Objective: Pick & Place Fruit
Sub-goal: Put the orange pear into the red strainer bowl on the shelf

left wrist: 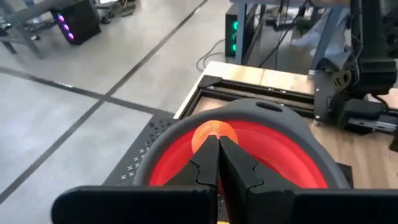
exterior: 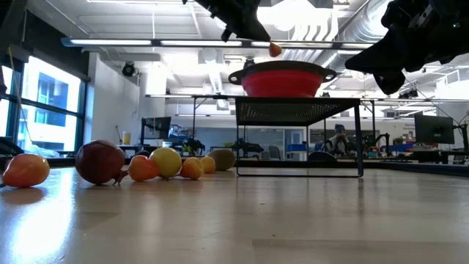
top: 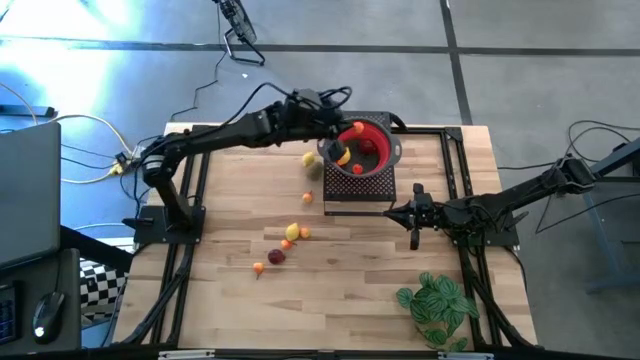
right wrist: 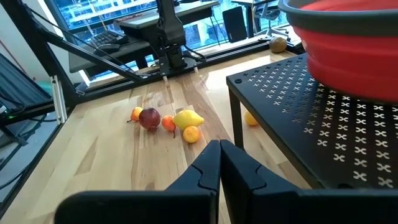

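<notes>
Your wooden table (top: 340, 300) carries a black perforated stand (top: 358, 192) with the red bowl (top: 372, 150) on top, a few fruits already inside. The left gripper (left wrist: 217, 144) hangs above the bowl, fingers clenched on a small orange fruit (left wrist: 214, 132) that peeks past the tips. The right gripper (right wrist: 219, 149) waits pinched shut and empty beside the stand. The remaining fruit (right wrist: 186, 118) lies in a loose trail on the boards, some of it right beside the stand. You should expect these pieces to be light, hard and smooth, apt to roll; pinch each across its widest middle.
</notes>
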Controlling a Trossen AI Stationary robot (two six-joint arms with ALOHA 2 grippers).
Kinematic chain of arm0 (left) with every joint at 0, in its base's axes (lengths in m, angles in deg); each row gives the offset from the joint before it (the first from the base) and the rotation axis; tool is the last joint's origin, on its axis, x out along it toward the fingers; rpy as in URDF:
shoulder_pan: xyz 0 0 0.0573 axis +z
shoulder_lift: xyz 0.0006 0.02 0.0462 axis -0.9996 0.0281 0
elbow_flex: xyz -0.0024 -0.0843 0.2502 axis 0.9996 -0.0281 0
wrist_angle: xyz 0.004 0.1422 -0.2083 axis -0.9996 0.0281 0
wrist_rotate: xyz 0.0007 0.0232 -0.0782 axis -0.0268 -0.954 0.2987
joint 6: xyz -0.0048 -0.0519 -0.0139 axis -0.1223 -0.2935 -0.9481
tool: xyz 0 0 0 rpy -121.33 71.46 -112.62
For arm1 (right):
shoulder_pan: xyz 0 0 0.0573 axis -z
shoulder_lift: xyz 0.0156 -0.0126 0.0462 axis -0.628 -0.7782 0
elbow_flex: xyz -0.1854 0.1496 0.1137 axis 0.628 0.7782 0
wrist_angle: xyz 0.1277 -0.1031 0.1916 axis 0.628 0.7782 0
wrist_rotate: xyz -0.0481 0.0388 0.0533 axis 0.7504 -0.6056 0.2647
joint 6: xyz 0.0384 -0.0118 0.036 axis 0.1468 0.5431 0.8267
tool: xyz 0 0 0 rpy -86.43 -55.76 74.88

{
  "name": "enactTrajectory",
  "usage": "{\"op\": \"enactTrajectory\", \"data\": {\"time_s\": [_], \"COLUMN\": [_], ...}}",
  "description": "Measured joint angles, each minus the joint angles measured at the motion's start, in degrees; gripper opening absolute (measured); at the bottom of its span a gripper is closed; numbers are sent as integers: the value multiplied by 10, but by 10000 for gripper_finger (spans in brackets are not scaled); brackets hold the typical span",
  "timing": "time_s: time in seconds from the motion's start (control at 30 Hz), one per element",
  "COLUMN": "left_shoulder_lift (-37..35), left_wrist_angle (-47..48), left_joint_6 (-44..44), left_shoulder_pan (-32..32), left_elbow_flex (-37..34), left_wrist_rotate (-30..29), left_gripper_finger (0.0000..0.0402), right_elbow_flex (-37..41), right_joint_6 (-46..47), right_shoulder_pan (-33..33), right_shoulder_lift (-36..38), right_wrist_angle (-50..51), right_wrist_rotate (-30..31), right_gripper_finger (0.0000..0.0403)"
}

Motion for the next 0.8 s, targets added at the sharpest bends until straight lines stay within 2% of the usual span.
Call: {"op": "enactTrajectory", "data": {"time_s": [0.23,0.4,0.8], "left_shoulder_lift": [44,64,95], "left_wrist_angle": [84,106,130], "left_joint_6": [-22,-51,-58], "left_shoulder_pan": [34,54,52], "left_elbow_flex": [71,73,73], "left_wrist_rotate": [6,33,52], "left_gripper_finger": [0,0,0], "right_elbow_flex": [0,0,0], "right_joint_6": [1,1,-1], "right_shoulder_pan": [0,0,0], "right_shoulder_lift": [0,0,0], "right_wrist_angle": [0,2,4], "right_wrist_rotate": [0,0,0], "right_gripper_finger": [2,2,2]}}
